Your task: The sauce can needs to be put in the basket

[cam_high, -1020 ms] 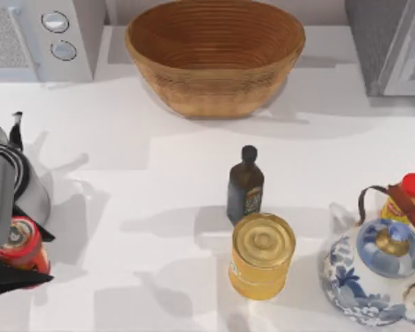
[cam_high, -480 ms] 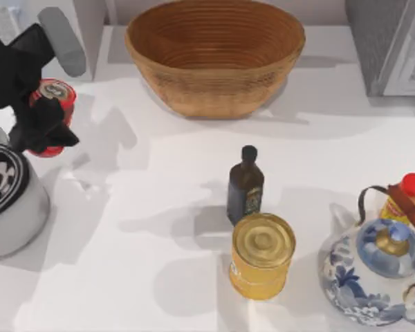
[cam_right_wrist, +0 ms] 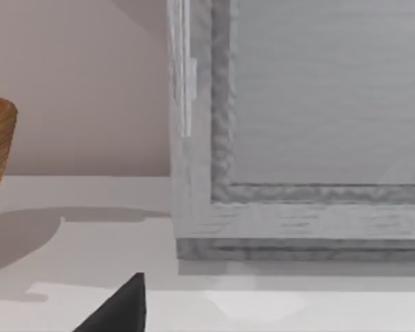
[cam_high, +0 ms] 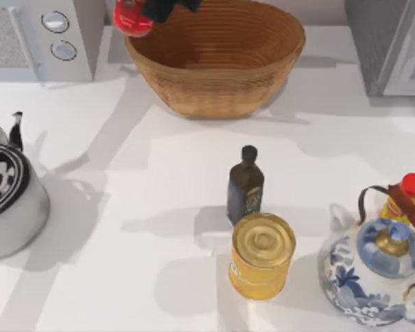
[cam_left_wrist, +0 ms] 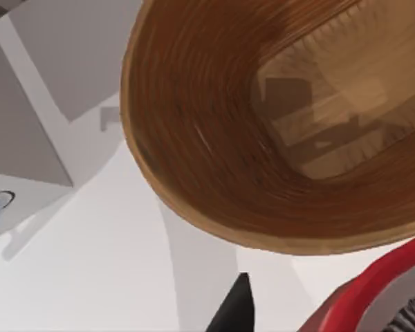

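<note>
Top view: left gripper (cam_high: 162, 7) sits at the frame's upper edge, clamped on the sauce can (cam_high: 131, 19), which hangs over the basket's (cam_high: 214, 86) left rim, partly outside it. A dark bottle (cam_high: 245, 185), yellow can (cam_high: 261, 254), kettle (cam_high: 7, 197) and teapot (cam_high: 373, 266) stand on the table, untouched.

Left wrist view: the basket's interior lies just beyond the can's red edge (cam_left_wrist: 373, 297); one dark fingertip (cam_left_wrist: 234, 308) shows.

Right wrist view: right arm is parked near a grey cabinet (cam_right_wrist: 297, 138); whether its pincer is wide or narrow cannot be told.

Assessment: can lifted and carried; centring over the basket and release remain.
</note>
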Robot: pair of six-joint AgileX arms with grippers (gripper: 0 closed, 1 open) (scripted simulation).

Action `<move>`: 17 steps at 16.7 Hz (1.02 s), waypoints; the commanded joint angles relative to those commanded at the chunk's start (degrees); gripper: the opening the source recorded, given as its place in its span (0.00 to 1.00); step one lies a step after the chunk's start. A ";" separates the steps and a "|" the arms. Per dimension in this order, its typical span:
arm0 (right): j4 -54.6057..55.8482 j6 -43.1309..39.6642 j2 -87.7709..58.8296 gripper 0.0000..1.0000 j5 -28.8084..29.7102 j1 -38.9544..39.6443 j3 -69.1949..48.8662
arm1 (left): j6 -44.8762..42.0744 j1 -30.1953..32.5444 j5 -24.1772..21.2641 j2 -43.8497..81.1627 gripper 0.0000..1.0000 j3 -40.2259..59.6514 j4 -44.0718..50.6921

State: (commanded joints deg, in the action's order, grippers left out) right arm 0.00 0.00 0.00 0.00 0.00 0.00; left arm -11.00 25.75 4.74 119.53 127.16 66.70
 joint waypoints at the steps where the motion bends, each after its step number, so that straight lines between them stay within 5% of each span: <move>1: 0.00 0.00 0.00 1.00 0.00 0.00 0.00 | 4.85 1.83 3.06 3.11 0.00 5.30 0.25; 9: 0.00 0.00 0.00 1.00 0.00 0.00 0.00 | 32.65 10.74 20.44 21.80 0.00 35.93 1.61; 17: 0.00 0.00 0.00 1.00 0.00 0.00 0.00 | 35.42 11.13 22.07 24.39 0.00 38.68 1.73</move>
State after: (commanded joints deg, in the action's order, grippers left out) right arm 0.00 0.00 0.00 0.00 0.00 0.00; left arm 24.42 36.89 26.80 143.92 165.85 68.44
